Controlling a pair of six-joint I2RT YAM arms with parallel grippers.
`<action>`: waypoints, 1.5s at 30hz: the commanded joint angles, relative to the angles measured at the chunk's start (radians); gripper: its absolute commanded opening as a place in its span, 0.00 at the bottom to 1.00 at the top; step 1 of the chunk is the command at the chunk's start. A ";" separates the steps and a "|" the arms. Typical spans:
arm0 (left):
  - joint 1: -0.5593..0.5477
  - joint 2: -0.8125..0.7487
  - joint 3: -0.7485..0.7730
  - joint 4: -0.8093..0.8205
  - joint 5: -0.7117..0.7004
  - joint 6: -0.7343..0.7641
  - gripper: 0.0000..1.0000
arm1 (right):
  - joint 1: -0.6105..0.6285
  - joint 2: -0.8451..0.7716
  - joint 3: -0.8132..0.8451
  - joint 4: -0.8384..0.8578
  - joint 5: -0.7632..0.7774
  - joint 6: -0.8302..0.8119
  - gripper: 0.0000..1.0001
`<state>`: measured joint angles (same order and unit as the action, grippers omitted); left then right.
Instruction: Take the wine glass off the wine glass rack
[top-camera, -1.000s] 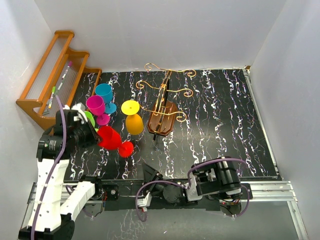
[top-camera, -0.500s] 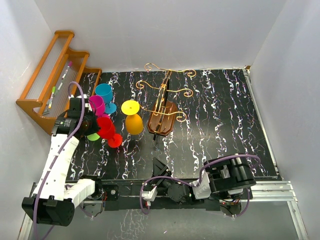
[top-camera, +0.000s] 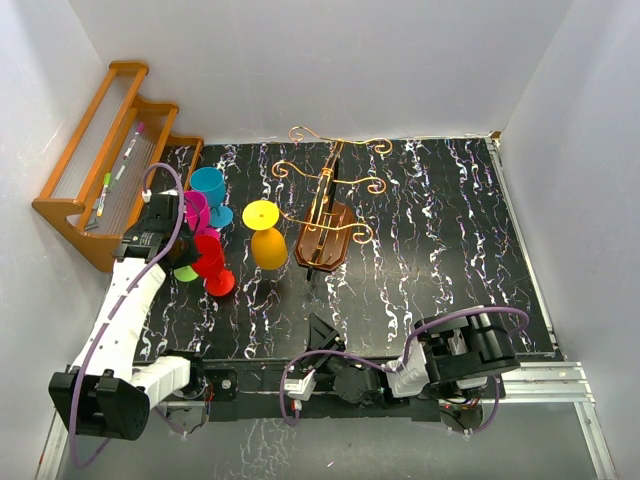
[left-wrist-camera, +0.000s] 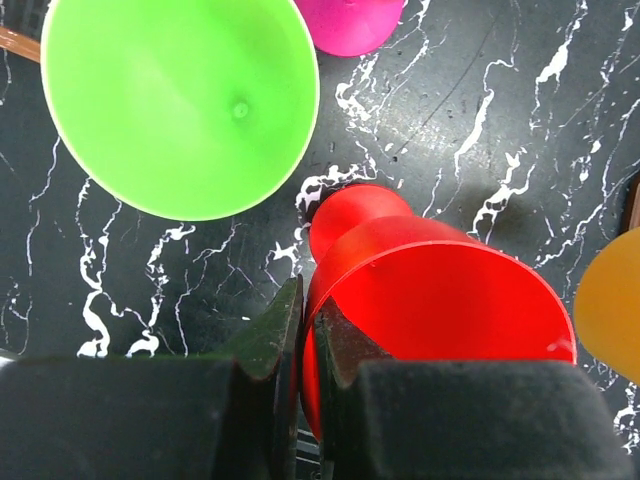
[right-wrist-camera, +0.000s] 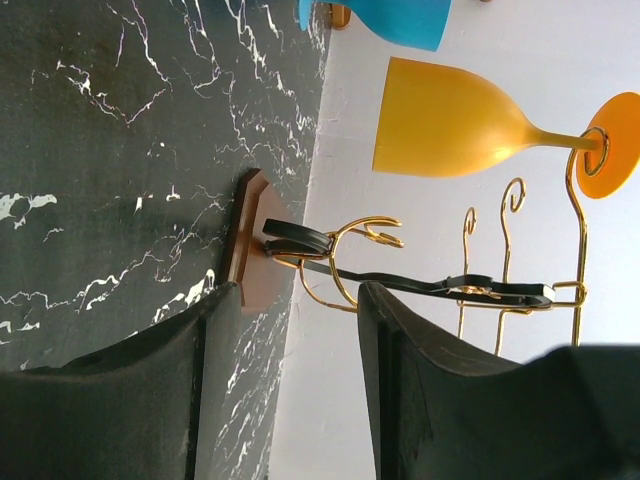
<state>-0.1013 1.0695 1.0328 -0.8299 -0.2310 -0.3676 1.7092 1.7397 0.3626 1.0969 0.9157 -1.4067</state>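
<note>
The wine glass rack (top-camera: 325, 238) has a dark brown oval base and gold wire arms, mid-table. A yellow wine glass (top-camera: 266, 238) hangs upside down from its left arm. Both show in the right wrist view, the rack (right-wrist-camera: 250, 240) and the yellow glass (right-wrist-camera: 450, 130). My left gripper (top-camera: 183, 250) is shut on the rim of a red wine glass (top-camera: 211, 262), one finger inside the bowl (left-wrist-camera: 440, 290) and one outside. The glass's foot (top-camera: 220, 285) is low, at or near the table. My right gripper (right-wrist-camera: 297, 295) is open and empty, low near the front edge.
A green glass (left-wrist-camera: 180, 105) stands right beside the red one. A magenta glass (top-camera: 195, 210) and a blue glass (top-camera: 210, 185) stand just behind. An orange-brown stepped shelf (top-camera: 105, 150) with pens sits at the far left. White walls enclose the table.
My left gripper has carried the red glass back and left toward the other glasses, bringing it more upright with its foot lower. The right arm shifted slightly right.
</note>
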 joint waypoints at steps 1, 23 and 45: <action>0.002 -0.010 0.017 -0.036 -0.068 0.009 0.00 | 0.085 -0.048 0.001 0.020 0.019 0.034 0.53; 0.002 -0.018 0.087 -0.133 -0.045 -0.004 0.34 | 0.085 -0.147 0.040 -0.109 0.030 0.093 0.53; 0.001 -0.357 -0.036 0.206 0.119 0.006 0.44 | -0.478 -0.028 1.738 -1.944 -0.812 1.550 0.52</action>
<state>-0.1013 0.6937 1.0458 -0.7292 -0.1276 -0.3836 1.4609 1.6524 1.8900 -0.4221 0.4877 -0.2783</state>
